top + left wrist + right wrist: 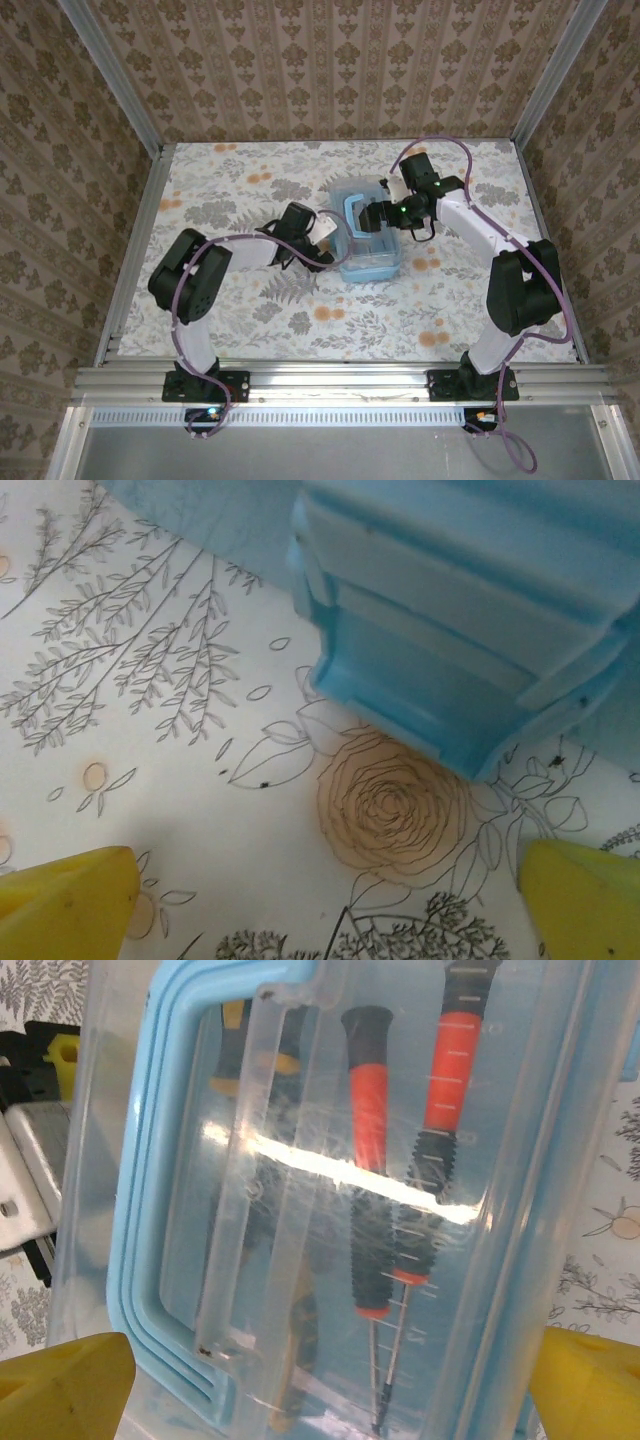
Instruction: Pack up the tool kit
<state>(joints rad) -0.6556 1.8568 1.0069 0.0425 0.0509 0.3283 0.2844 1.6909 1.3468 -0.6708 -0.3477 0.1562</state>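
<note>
1. Well, the tool kit [368, 238] sits near the middle of the table [230, 190], a little to the right. Its lid [520, 1160] is on.
2. Through the clear lid I see two red-black screwdrivers [368, 1110] and, I think, the pliers [262, 1055] lying inside.
3. The case [450, 630] is thin translucent light-blue plastic, stiff and smooth. I judge it light and slippery, so it may slide on the table if I push it from one side only.
4. The arched blue handle [150, 1210] on the lid looks the natural place to lift. The long side walls would suit a squeeze from both arms.
5. The right gripper [330, 1380] hovers just above the lid, its yellow fingers [60, 1380] spread wide and pinching nothing.
6. The left gripper [325, 900] is low beside the left side of the case, near a ribbed corner, also spread wide and empty.
7. The table has a matte cover printed with flowers and leaves.
</note>
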